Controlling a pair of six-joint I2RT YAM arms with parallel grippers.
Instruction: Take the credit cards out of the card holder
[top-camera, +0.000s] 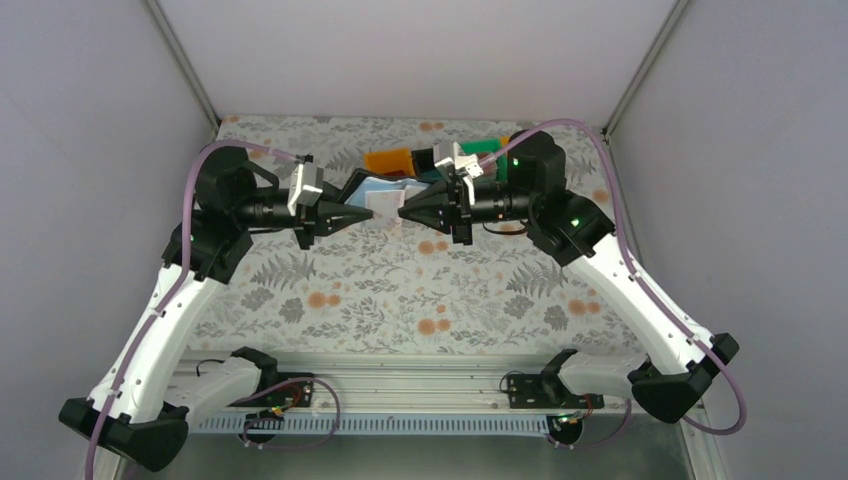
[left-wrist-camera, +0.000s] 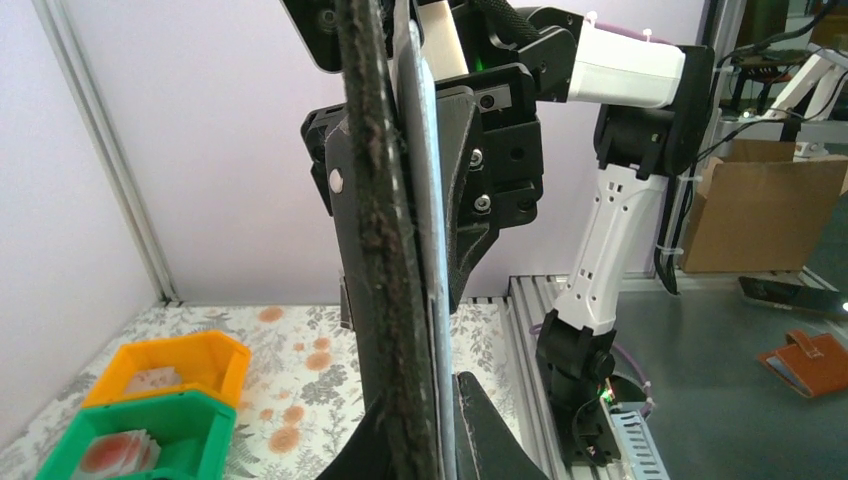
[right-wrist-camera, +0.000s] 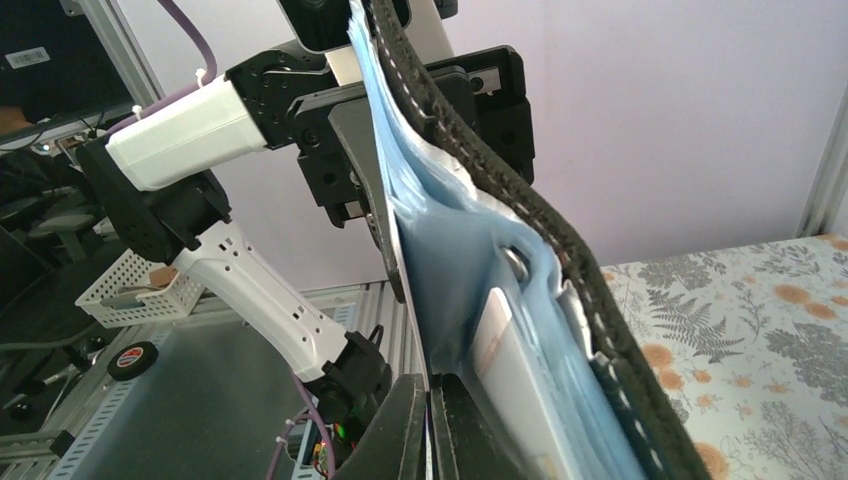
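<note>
The card holder (top-camera: 357, 187), a black wallet with pale blue inner faces, hangs above the table between both grippers. My left gripper (top-camera: 366, 215) is shut on it. In the left wrist view its fingertips (left-wrist-camera: 428, 410) clamp the black cover (left-wrist-camera: 385, 250) together with a thin grey-blue sheet (left-wrist-camera: 424, 200). My right gripper (top-camera: 403, 212) meets it tip to tip. In the right wrist view that gripper (right-wrist-camera: 430, 392) is shut on a thin pale-edged sheet (right-wrist-camera: 395, 230), seemingly an inner panel of the wallet. A credit card (right-wrist-camera: 512, 365) sits in a blue pocket beside the stitched black edge (right-wrist-camera: 520, 185).
Orange (top-camera: 388, 160) and green (top-camera: 486, 146) bins stand at the back of the flowered table (top-camera: 400, 290), just behind the grippers. The same orange bin (left-wrist-camera: 170, 365) and green bin (left-wrist-camera: 140, 440) show low in the left wrist view. White walls close three sides.
</note>
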